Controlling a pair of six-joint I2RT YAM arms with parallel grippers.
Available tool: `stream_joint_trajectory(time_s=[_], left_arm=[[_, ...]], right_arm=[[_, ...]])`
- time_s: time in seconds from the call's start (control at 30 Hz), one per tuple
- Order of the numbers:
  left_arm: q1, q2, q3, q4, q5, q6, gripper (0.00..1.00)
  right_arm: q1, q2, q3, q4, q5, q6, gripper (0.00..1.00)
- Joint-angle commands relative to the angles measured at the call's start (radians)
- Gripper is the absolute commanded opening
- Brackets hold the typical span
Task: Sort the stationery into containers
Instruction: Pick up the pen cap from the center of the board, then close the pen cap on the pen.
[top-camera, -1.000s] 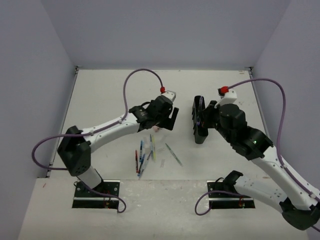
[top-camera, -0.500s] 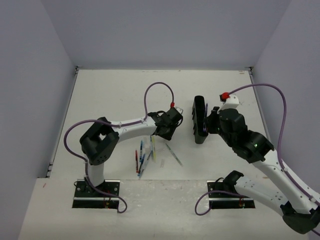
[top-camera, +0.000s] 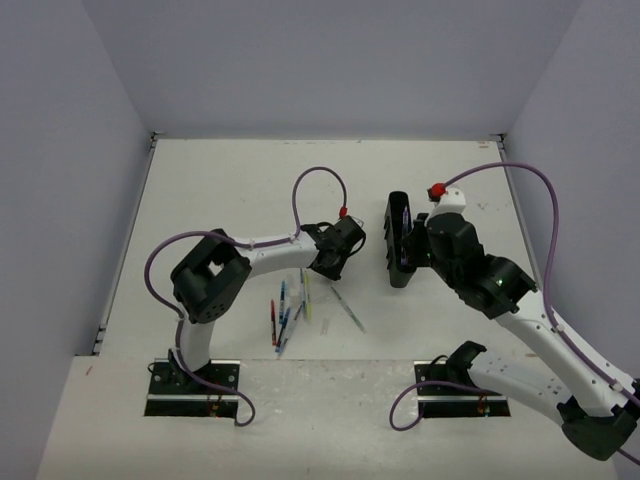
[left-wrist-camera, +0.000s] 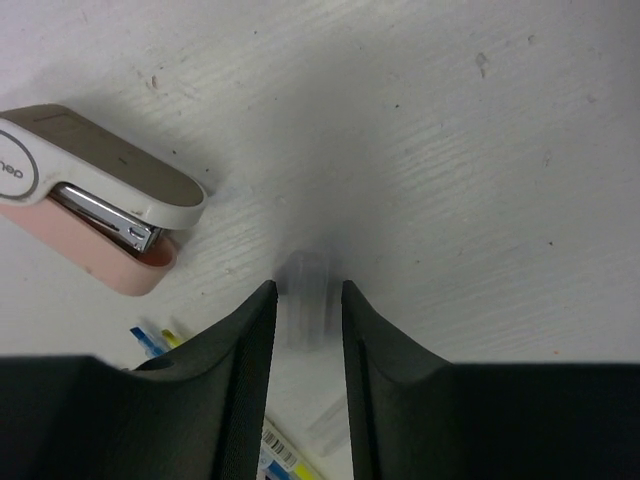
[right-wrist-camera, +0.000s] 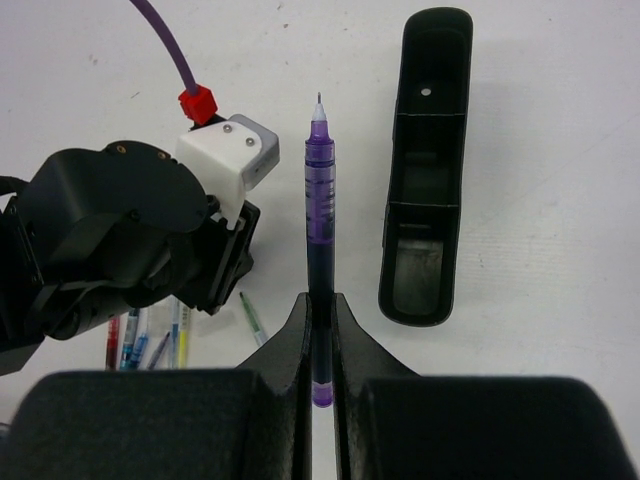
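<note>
Since a second ago the left arm (top-camera: 215, 285) has folded, elbow high, lowering the left pincer (left-wrist-camera: 310, 292) to the surface (left-wrist-camera: 450, 150). Its jaws flank a blurred pale bit (left-wrist-camera: 308, 312); gripped or not, I cannot tell. The right pincer (right-wrist-camera: 320, 300) clamps a purple pen (right-wrist-camera: 320, 190) beside the tray (right-wrist-camera: 428, 170).

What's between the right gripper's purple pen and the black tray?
Only bare table between purple pen and black tray, shown in right wrist view.

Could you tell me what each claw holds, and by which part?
The right claw grips a purple pen by its rear end. The left claw straddles a blurred pale piece; a hold cannot be told.
</note>
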Motion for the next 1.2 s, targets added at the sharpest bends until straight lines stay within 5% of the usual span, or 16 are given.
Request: stream_joint_trajectory(time_s=[0.0,0.17,0.33,0.5,0.7,0.87,1.17], left_arm=[[0.025,0.03,0.016,0.008,0.031,0.013,0.25],[0.023,0.027,-0.013,0.017,0.061,0.002,0.04],[0.029,-0.013,-0.02,0.011,0.03,-0.012,0.0],[0.069,-0.128,0.033,-0.001,-0.009,-0.041,0.0],[0.112,-0.422,-0.013,0.136,-0.009,-0.108,0.0],[0.134,-0.618,-0.128,0.33,-0.037,-0.213,0.0],[0.137,-0.884,-0.386,0.694,-0.044,-0.334,0.0]], right_arm=[[-0.002,0.006,0.005,0.017,-0.021,-0.017,0.0],[-0.002,-0.003,0.007,0.017,-0.022,-0.016,0.0],[-0.002,-0.006,0.0,0.045,-0.062,-0.043,0.0],[-0.003,-0.017,-0.079,0.211,-0.343,-0.084,0.0],[-0.002,-0.069,-0.236,0.582,-0.736,-0.05,0.0],[0.008,-0.026,-0.315,0.921,-0.888,0.078,0.0],[0.06,0.15,-0.259,1.043,-0.761,0.118,0.0]])
